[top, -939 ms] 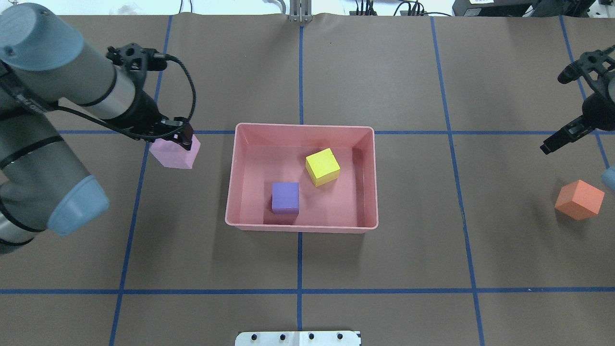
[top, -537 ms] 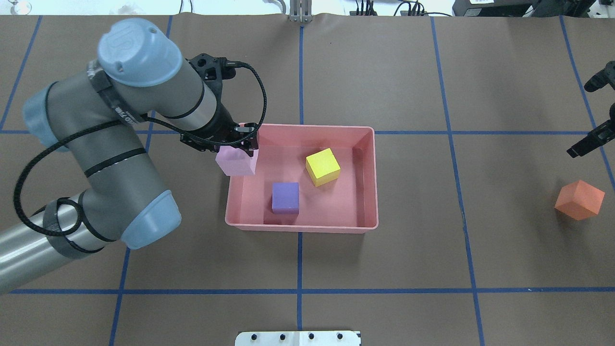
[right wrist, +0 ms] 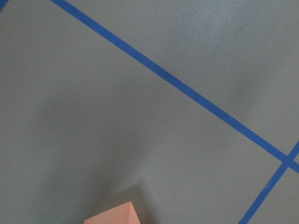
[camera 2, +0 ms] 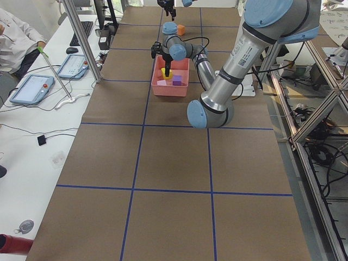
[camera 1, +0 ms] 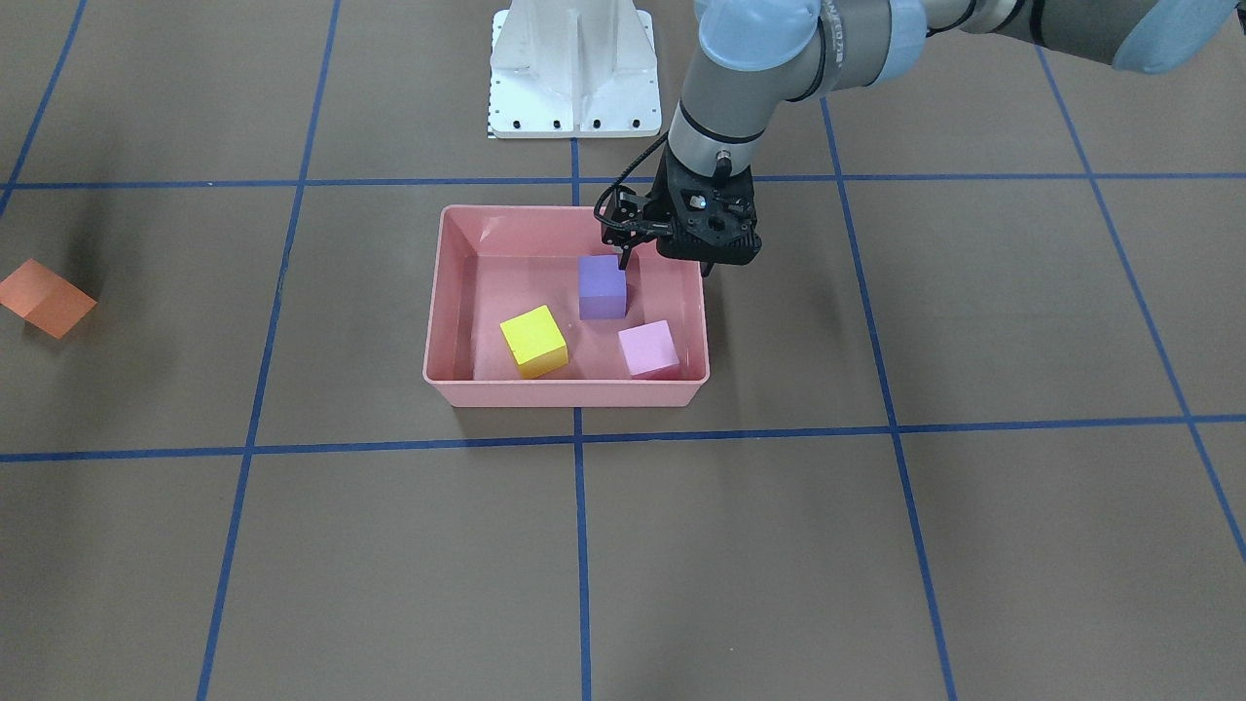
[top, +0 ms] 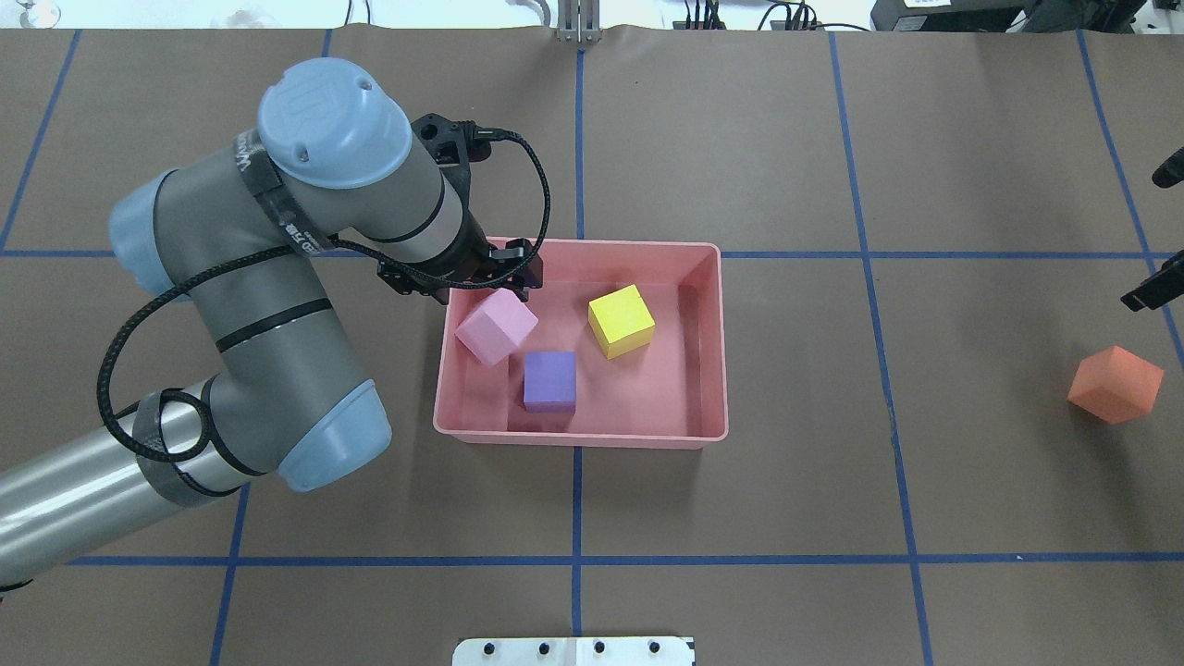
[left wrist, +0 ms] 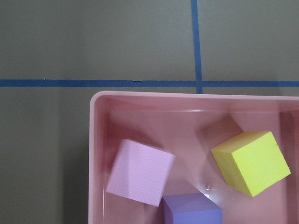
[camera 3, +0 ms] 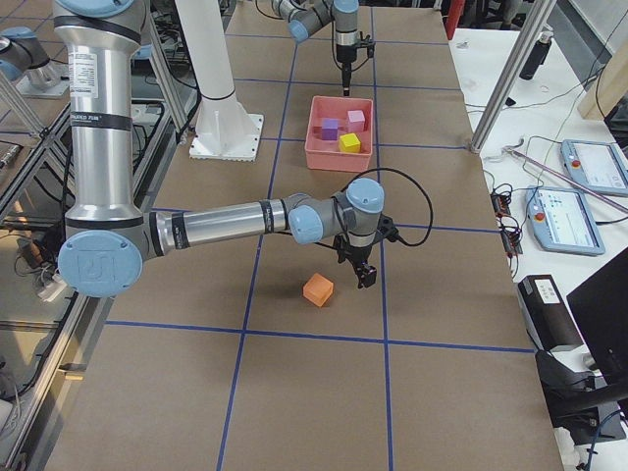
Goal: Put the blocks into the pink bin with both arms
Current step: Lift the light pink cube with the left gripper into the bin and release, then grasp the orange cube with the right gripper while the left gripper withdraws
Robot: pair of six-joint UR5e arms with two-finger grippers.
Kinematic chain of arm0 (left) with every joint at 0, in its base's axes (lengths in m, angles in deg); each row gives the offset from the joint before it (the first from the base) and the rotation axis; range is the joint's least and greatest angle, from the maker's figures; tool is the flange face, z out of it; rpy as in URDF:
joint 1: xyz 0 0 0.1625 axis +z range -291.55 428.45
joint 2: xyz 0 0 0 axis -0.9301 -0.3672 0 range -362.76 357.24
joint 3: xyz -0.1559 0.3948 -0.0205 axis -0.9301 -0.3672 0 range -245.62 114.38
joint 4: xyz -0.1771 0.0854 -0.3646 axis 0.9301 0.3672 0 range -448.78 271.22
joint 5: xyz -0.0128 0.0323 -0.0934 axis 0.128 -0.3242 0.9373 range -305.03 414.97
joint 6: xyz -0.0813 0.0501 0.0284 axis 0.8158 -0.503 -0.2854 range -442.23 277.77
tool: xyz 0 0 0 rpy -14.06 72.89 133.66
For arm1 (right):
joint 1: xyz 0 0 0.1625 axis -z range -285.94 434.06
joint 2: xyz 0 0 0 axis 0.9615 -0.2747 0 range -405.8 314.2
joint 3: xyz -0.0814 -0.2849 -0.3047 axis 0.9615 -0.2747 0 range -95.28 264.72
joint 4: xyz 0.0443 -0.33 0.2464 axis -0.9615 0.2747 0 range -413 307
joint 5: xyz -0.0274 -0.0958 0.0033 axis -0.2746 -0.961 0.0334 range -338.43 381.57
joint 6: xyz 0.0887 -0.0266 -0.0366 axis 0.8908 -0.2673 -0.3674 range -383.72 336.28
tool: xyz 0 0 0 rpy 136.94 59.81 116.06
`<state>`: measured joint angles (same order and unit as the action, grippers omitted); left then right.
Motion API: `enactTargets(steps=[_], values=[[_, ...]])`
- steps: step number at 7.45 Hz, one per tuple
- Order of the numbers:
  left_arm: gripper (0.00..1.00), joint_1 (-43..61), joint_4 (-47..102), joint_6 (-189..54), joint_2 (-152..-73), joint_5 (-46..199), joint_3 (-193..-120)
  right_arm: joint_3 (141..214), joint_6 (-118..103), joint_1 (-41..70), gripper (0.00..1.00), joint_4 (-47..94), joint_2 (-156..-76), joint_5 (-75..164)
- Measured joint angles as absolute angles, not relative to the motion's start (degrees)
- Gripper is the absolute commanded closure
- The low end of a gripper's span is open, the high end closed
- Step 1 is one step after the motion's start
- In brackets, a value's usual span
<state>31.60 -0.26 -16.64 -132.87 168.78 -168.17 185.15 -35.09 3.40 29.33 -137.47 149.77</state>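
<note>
The light pink cube (top: 496,326), pinched over the rim of the pink bin (top: 647,438) half a second ago, now lies askew inside it, just beside the purple cube (top: 549,379) and near the yellow cube (top: 621,320). The left end effector (camera 1: 664,267) hangs over the bin's corner, fingers spread and empty. The orange cube (top: 1116,385) stays on the bench (top: 740,518), well apart. The right end effector (camera 3: 365,277) has drawn back; its grip is open and empty.
</note>
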Motion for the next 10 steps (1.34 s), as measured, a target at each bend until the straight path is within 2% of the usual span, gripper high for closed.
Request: enactTargets(steps=[2,6,10], values=[[0.0,31.0,-0.4,-20.2,-131.0,168.9,-169.8,185.7,-36.2,4.7,0.01,23.1,-140.3,150.4],[0.0,21.9,0.4,-47.5,-114.7,175.4,-176.5,185.5,-36.3,9.4,0.01,16.5,-144.3,150.2],[0.0,19.9,0.4,-51.0,-112.4,176.8,-176.8,183.5,-36.5,12.7,0.01,16.4,-145.1,148.7]])
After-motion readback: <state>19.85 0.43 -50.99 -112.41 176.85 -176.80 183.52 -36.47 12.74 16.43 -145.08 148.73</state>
